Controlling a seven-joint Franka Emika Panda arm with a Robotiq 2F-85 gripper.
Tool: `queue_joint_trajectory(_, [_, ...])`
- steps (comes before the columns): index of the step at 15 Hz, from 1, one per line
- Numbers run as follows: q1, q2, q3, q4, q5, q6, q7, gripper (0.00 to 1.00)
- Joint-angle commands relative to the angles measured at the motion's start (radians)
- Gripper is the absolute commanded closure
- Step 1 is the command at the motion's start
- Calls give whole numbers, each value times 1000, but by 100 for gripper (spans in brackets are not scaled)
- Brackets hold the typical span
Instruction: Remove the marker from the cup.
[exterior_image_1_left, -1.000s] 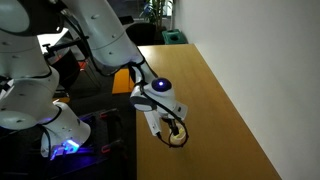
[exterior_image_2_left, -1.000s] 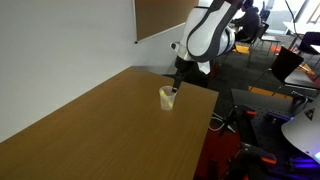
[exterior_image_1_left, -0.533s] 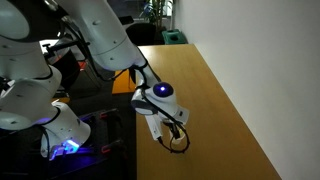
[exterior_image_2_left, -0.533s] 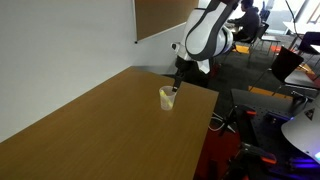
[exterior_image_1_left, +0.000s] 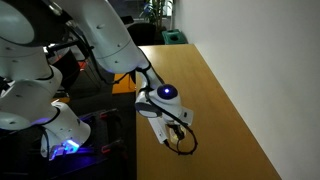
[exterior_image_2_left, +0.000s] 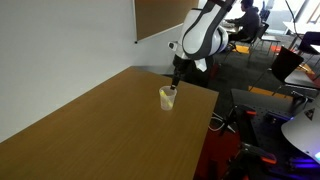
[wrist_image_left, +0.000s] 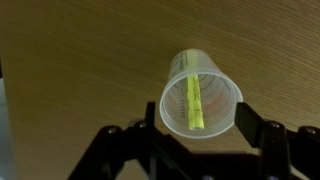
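Gripper (wrist_image_left: 198, 114) is spread wide, fingers (wrist_image_left: 150, 112) on either side of the cup (wrist_image_left: 200, 90), nothing pinched. Can't tell from the wrist view if the pads touch the cup wall or sit just off it. The cup stands upright on the wooden tabletop (wrist_image_left: 70, 60), right between the fingers and under the gripper. It is translucent whitish, with its open mouth facing up at the wrist camera. The marker (wrist_image_left: 193, 103) is yellow and inside the cup, leaning across it from the far side to the rim nearest the gripper's palm, midway between the two fingers. In an exterior view the gripper (exterior_image_2_left: 176, 87) hangs down over the cup (exterior_image_2_left: 167, 97) near the tabletop (exterior_image_2_left: 90, 130) edge, tips at about rim level; the marker is visible inside the cup there. In an exterior view from the opposite side the gripper (exterior_image_1_left: 180, 140) points down at the tabletop (exterior_image_1_left: 215, 95) and blocks the cup partly. The white arm (exterior_image_1_left: 105, 40) reaches in from the tabletop's edge.
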Motion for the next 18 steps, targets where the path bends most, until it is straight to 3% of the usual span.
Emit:
queue_joint_trajectory(1, [2,41,-4,50,-24,1,-17,22])
queue_joint_trajectory(6, [0,79,14,77,-21,3,-11,35])
queue_joint_trajectory(7, [-41,80,46,72,-104,6,54,37])
queue_joint_trajectory(11, [-54,86,63,69,-200,8,113,40])
queue_joint_trajectory(18, [-85,96,83,89,-266,-3,165,47])
